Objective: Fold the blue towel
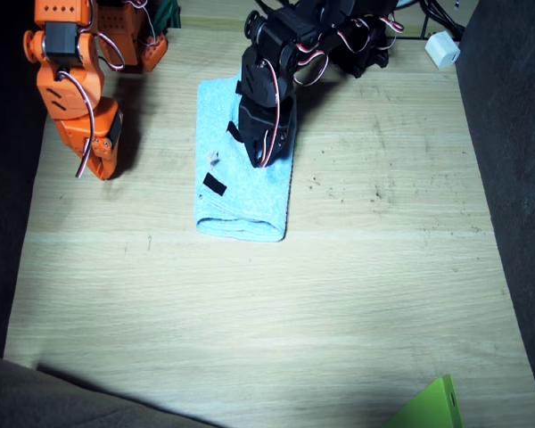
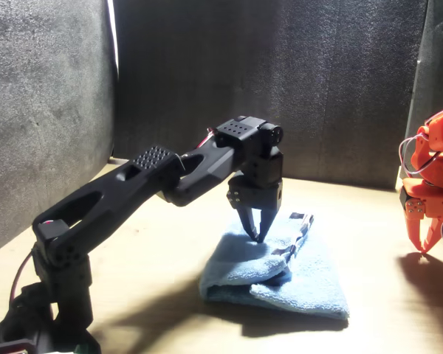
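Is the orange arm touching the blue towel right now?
No, the right arm stands apart from the blue towel, with bare table between them.

The folded light-blue terry towel [image 1: 242, 160] lies on the pale wooden table [image 1: 267, 312]. The black left gripper [image 2: 257, 234] sits atop it (tips touching cloth); the orange right gripper [image 1: 96, 165] stands well apart.

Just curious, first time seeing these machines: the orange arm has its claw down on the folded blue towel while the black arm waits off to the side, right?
Not quite: the arms are swapped. The fixed view shows the black left arm's claw down on the folded blue towel, while the orange right arm's claw waits off to the side, clear of the cloth.
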`<action>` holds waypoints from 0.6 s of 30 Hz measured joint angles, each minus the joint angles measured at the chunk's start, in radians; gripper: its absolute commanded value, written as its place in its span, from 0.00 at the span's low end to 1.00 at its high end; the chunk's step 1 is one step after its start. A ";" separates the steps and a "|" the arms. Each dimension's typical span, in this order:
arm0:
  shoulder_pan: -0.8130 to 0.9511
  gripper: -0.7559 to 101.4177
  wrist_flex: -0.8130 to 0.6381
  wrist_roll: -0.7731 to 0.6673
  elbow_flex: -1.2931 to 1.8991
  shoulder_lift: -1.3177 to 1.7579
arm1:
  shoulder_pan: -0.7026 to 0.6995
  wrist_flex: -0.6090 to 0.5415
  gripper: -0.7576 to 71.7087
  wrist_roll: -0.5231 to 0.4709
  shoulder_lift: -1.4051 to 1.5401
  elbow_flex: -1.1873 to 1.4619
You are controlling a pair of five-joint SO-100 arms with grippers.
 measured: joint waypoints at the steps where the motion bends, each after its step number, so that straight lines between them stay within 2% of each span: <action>1: 0.005 0.00 0.000 -0.002 -0.002 0.000 | 0.000 0.000 0.02 0.000 0.000 0.000; 18: 0.074 0.00 0.000 -0.017 0.020 -0.003 | 0.000 0.000 0.02 0.000 0.000 0.000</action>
